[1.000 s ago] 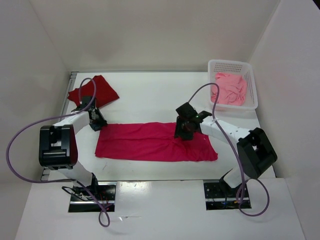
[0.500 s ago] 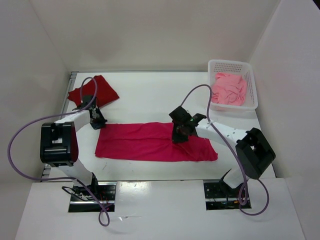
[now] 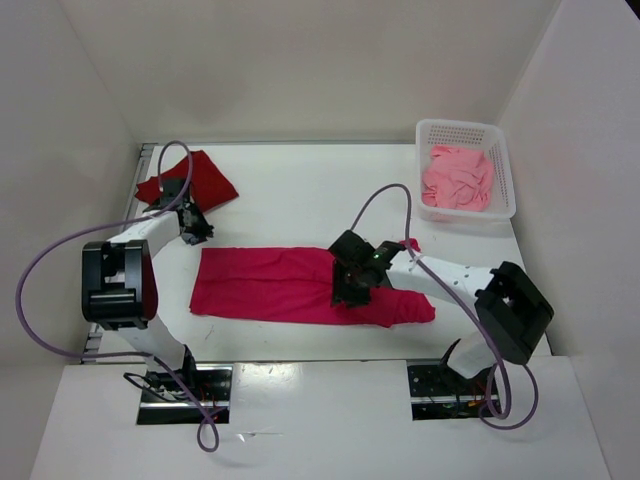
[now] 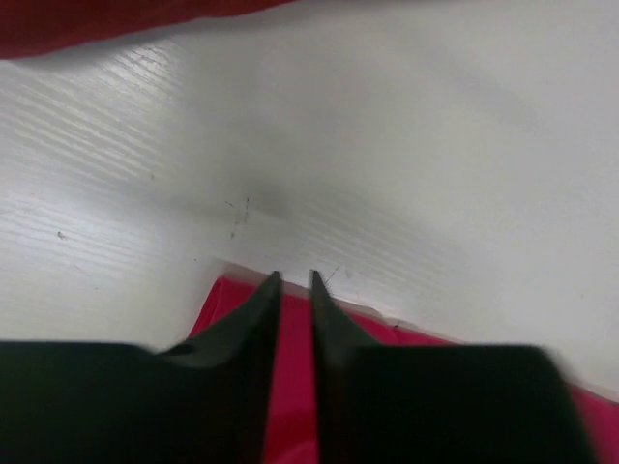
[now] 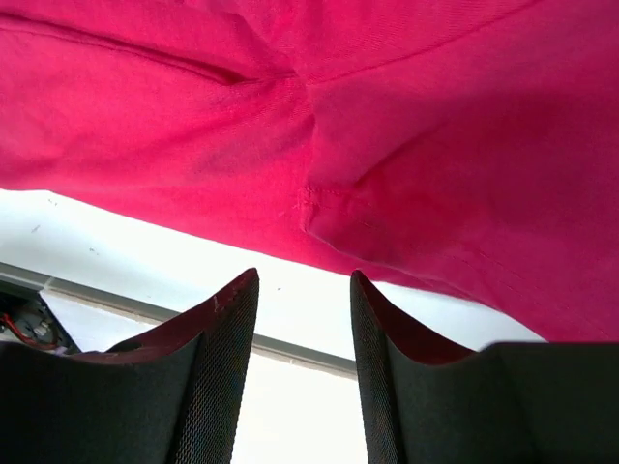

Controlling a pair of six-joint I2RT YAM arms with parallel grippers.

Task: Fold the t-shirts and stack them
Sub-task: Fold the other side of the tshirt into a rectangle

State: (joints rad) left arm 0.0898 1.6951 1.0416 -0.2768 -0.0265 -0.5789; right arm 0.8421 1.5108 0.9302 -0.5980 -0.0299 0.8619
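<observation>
The bright crimson t-shirt lies as a long folded strip across the middle of the table. My right gripper hangs over its right half, open and empty; in the right wrist view its fingers stand apart over the shirt's near edge. My left gripper is shut, just behind the shirt's far left corner, holding nothing. The dark red t-shirt lies folded at the back left. The salmon pink t-shirt lies crumpled in the basket.
The white perforated basket stands at the back right. White walls close in the table on the left, back and right. The table's near edge shows just past the shirt. Purple cables loop off both arms.
My right gripper has moved left and nearer along the crimson shirt. My left gripper has drawn back a little from the shirt's far left corner. The shirt's right end looks slightly shifted.
</observation>
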